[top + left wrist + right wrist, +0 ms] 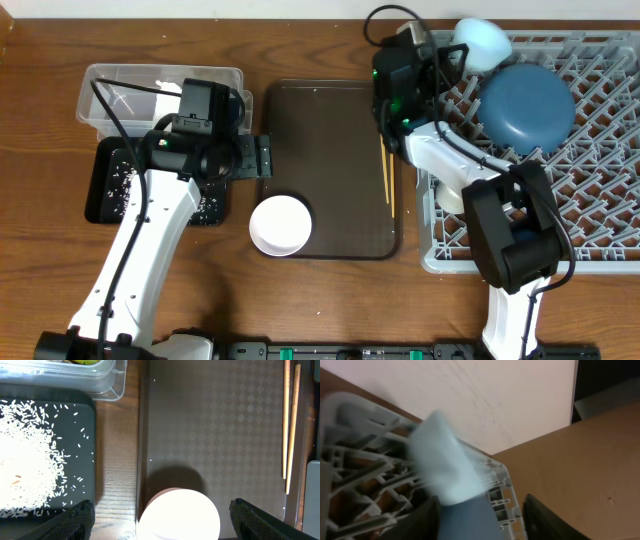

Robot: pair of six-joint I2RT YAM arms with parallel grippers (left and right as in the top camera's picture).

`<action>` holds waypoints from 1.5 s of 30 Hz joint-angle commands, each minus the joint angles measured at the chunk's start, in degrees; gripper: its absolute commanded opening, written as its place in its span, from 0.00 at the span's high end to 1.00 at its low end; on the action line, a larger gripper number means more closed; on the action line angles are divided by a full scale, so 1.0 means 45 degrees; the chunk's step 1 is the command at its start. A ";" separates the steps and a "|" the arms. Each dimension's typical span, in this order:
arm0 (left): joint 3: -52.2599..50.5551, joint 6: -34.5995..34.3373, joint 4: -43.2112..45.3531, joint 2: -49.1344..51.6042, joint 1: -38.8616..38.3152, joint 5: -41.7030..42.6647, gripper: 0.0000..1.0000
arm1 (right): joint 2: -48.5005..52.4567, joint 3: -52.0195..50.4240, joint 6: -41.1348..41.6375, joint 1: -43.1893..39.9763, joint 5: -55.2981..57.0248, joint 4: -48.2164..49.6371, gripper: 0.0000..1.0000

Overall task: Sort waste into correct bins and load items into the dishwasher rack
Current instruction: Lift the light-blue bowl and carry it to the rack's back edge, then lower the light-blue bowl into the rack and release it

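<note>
Plainly, wooden table (340, 300) bears rack (600, 200); wall (495, 395) perhaps white.

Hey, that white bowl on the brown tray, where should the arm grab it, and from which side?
Take the white bowl by its rim, coming straight down from above with the open left gripper, one finger inside and one outside. It appears to sit upright, mouth up, at the corner of the brown tray, and it probably is too wide to span whole.
</note>
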 commanded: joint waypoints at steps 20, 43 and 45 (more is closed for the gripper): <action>0.0214 0.0073 -0.0029 -0.0136 0.0044 -0.0175 0.11 | -0.2069 0.0010 0.5008 -0.0214 -0.1297 -0.2414 0.30; 0.0214 0.0073 -0.0029 -0.0136 0.0044 -0.0175 0.11 | -0.4682 0.0165 1.5698 -0.6805 -1.6446 -0.9360 0.37; 0.0214 0.0073 -0.0029 -0.0136 0.0044 -0.0175 0.11 | -0.4201 0.0403 1.5897 -0.7067 -1.7102 -0.9486 0.39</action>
